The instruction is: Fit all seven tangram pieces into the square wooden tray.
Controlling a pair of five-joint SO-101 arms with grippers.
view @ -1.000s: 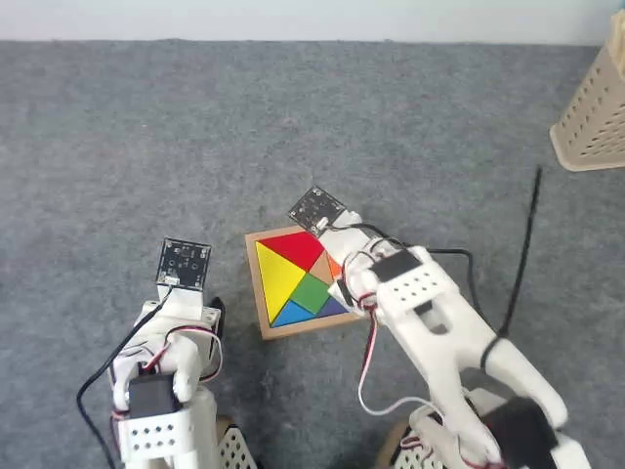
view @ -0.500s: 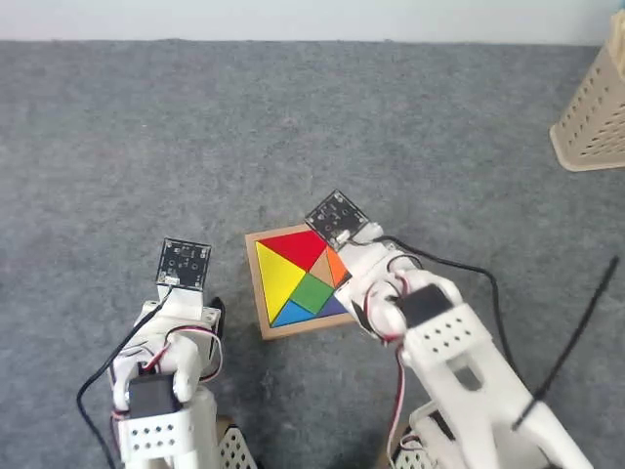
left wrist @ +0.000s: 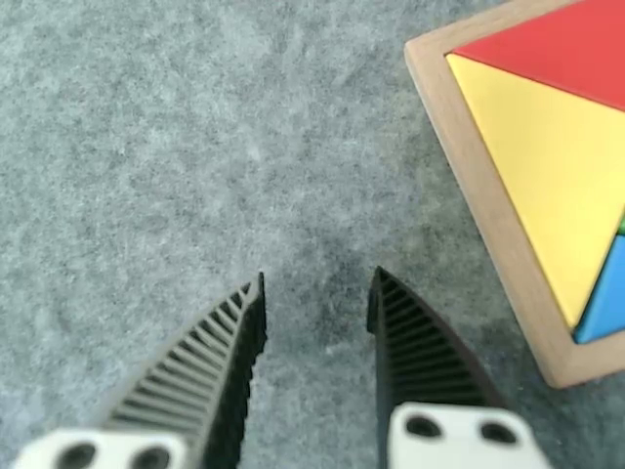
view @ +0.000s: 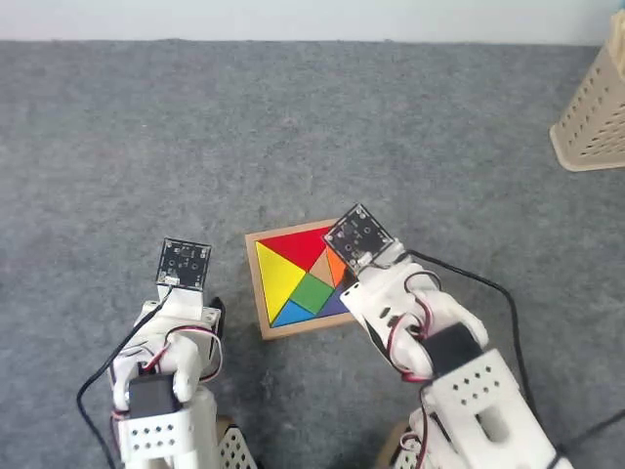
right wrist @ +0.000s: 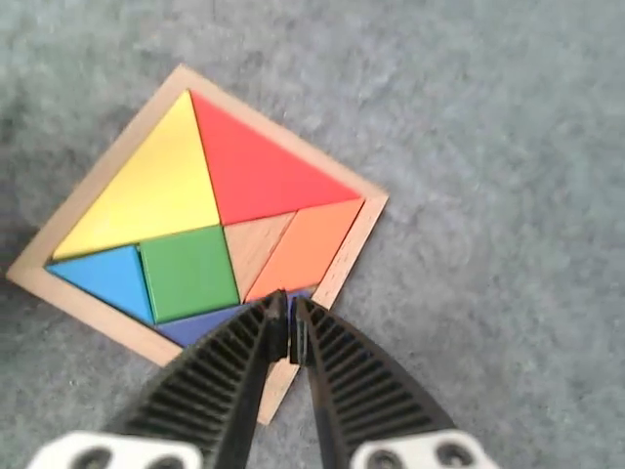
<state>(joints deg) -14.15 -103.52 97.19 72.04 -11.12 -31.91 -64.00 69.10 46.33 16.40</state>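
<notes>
The square wooden tray (view: 301, 330) lies on the grey carpet between the two arms. In it lie a yellow triangle (right wrist: 156, 191), red triangle (right wrist: 254, 166), orange piece (right wrist: 308, 244), tan triangle (right wrist: 252, 249), green square (right wrist: 188, 272), blue triangle (right wrist: 107, 278) and purple piece (right wrist: 210, 324), all flat. My right gripper (right wrist: 289, 320) is shut and holds nothing; its tips hover over the tray's edge by the purple piece. My left gripper (left wrist: 317, 291) stands open over bare carpet, a little apart from the tray's corner (left wrist: 469, 166).
A beige perforated basket (view: 596, 107) stands at the far right edge of the high view. Grey carpet (view: 293, 127) stretches open behind the tray. The right arm's cable (view: 488, 293) loops beside the tray.
The right arm has drawn back toward its base and to the right, off the middle of the tray. The left arm and the pieces have stayed put.
</notes>
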